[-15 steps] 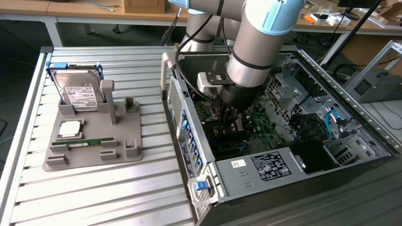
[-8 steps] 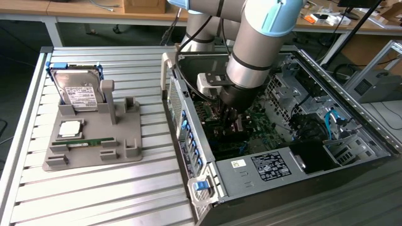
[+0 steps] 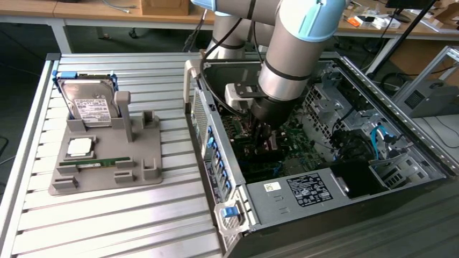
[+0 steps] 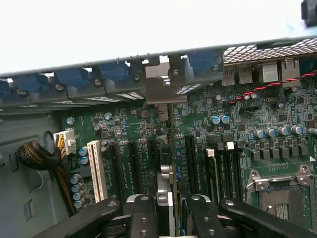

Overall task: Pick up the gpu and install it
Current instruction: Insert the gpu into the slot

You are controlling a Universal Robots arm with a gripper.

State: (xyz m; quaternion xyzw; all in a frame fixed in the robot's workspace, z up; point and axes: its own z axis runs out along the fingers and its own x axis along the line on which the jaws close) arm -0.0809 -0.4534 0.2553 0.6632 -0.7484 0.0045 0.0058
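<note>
In the wrist view the gpu (image 4: 170,163) stands edge-on, a thin dark card running from between my fingers toward the rear wall of the case. Its silvery metal bracket (image 4: 164,91) sits against the row of blue slot clips. My gripper (image 4: 171,220) is shut on the card, one black finger (image 4: 143,218) on each side. The card's lower edge is level with the black expansion slots on the green motherboard (image 4: 237,129). In the exterior view the gripper (image 3: 264,141) reaches down inside the open computer case (image 3: 215,156), over the motherboard.
On the slatted table at the exterior view's left stands a grey fixture (image 3: 143,172) holding a silver hard drive (image 3: 90,105), a processor chip (image 3: 80,146) and a green memory stick (image 3: 104,161). Inside the case are a power supply (image 3: 308,191), a sleeved cable bundle (image 4: 39,153) and an open processor socket (image 4: 285,196).
</note>
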